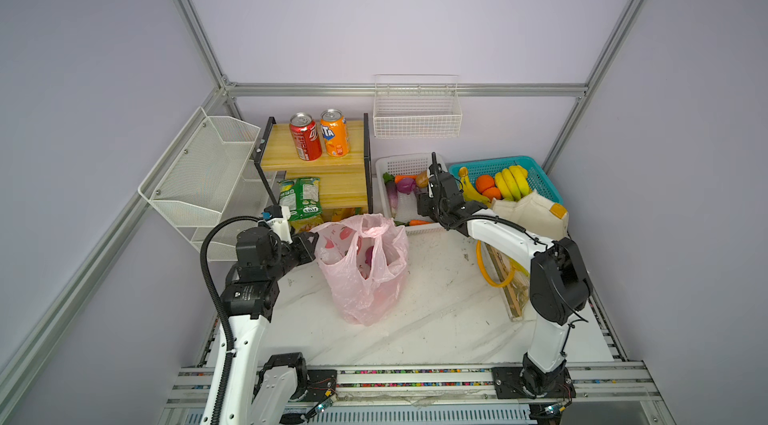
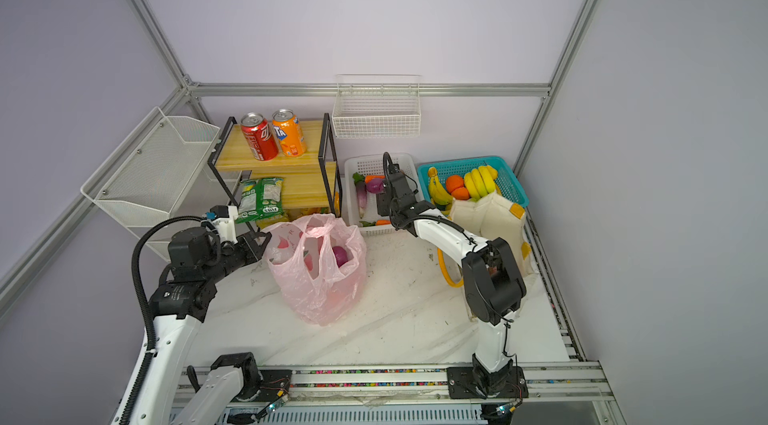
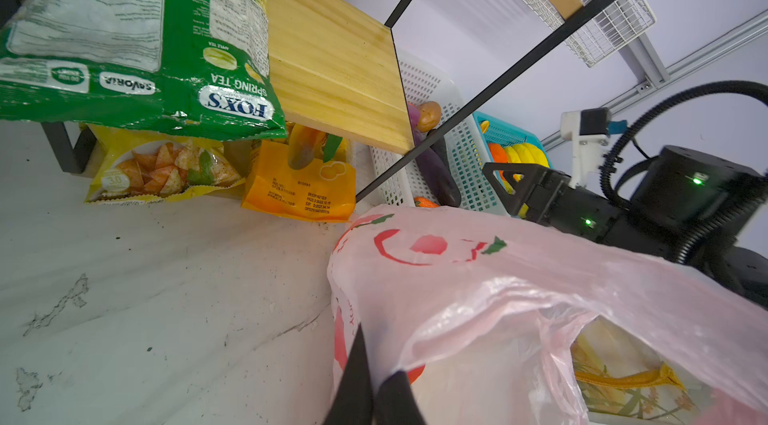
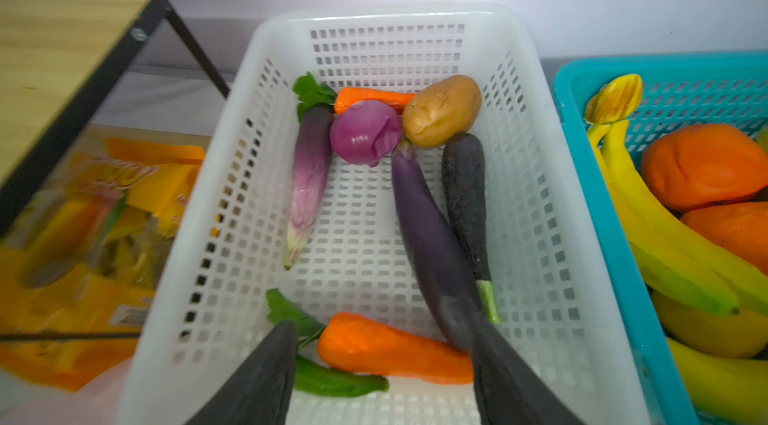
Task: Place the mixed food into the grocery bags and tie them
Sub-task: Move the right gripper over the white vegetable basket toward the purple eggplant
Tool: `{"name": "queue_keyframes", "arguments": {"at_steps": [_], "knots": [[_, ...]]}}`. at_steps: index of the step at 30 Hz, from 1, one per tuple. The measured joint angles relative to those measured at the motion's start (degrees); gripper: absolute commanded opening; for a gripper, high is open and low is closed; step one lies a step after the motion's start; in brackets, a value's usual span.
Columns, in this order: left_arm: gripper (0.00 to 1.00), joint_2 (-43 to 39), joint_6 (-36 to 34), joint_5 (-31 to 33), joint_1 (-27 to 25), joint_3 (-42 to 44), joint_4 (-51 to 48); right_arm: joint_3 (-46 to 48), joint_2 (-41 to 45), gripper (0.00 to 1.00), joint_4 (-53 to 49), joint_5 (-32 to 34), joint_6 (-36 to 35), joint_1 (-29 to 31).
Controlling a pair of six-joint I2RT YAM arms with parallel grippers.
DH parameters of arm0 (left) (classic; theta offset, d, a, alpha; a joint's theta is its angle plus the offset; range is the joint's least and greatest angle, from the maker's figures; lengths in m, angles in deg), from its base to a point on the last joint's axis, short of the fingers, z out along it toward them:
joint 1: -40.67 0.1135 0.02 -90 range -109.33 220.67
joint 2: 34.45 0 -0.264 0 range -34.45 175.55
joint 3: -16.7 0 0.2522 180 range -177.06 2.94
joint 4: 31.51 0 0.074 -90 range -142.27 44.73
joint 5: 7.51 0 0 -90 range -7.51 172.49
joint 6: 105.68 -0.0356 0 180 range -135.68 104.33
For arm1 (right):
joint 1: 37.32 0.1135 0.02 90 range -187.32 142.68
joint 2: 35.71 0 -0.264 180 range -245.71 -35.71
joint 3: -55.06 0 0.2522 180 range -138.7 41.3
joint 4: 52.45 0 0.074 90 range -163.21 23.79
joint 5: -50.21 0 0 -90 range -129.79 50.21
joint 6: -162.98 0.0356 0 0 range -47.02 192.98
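**Eggplant sits off-centre, end-on to my right hand**

In both top views my right hand (image 1: 424, 206) hangs nose-down over the white perforated plastic basket (image 1: 384, 165) at the back of the table (image 1: 436, 319). The arm is stretched forward from its base with the elbow raised. It is much the nearer arm to the vegetables. My left hand (image 1: 308, 242) is well apart from them, at the side of the thin translucent pink plastic bag with red peach prints (image 1: 365, 277) that faces the left arm. The bag stands open-mouthed between the two arms.

In the right wrist view the hand is released, fingers spread wide, with nothing gripped. The long dark purple eggplant (image 4: 432, 244) lies on the basket floor. Its long axis runs away from me toward the far wall, slightly slanted, so my fingers already open across it. Its near end sits against one finger (image 4: 498, 360), though, not in the middle of the gap. An orange toy carrot (image 4: 390, 348) lies crosswise there instead. I judge I must slide sideways toward the eggplant before I descend. A blacker eggplant (image 4: 465, 194) lies right alongside and could get pinched with it. A purple onion (image 4: 365, 132) touches the eggplant's far tip.

In the left wrist view my left hand (image 3: 374, 377) is clenched. As far as I can tell, it is pinching a fold of the bag's rim.
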Motion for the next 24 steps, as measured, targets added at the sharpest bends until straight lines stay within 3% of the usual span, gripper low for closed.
{"name": "queue_keyframes", "arguments": {"at_steps": [14,24], "knots": [[0.00,-0.9,0.9,-2.6,0.0,0.0,2.5,-26.7,-22.9,0.69,-16.7,5.2,1.6,-1.6],[0.00,-1.2,0.9,-3.5,0.0,0.0,3.4,-35.9,-30.4,0.67,-21.8,8.1,1.9,-3.7]]}}
